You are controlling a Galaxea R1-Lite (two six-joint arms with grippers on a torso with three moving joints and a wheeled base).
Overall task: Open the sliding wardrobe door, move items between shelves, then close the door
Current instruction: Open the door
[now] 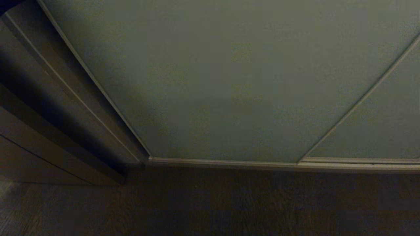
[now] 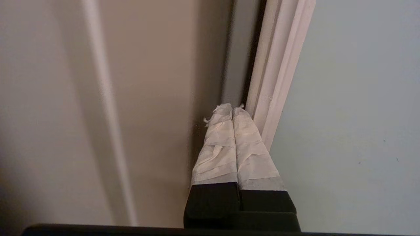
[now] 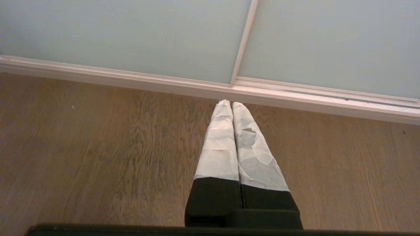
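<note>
The sliding wardrobe door (image 1: pixel 229 82) is a pale grey-green panel with a thin light frame, filling most of the head view; it stands closed against the brown side panel (image 1: pixel 59 108). In the left wrist view my left gripper (image 2: pixel 232 107) is shut with nothing in it, its taped tips in the narrow corner between the brown side panel (image 2: pixel 157 98) and the door's light frame edge (image 2: pixel 279 65), right beside that edge. My right gripper (image 3: pixel 231 103) is shut and empty, hanging over the wooden floor (image 3: pixel 98 147) short of the door's bottom rail (image 3: pixel 164 83). The items and shelves are hidden.
A second door panel (image 1: pixel 377 131) overlaps at the right behind a thin frame line. The bottom track (image 1: pixel 262 164) runs along the dark wooden floor (image 1: pixel 210 203). Neither arm shows in the head view.
</note>
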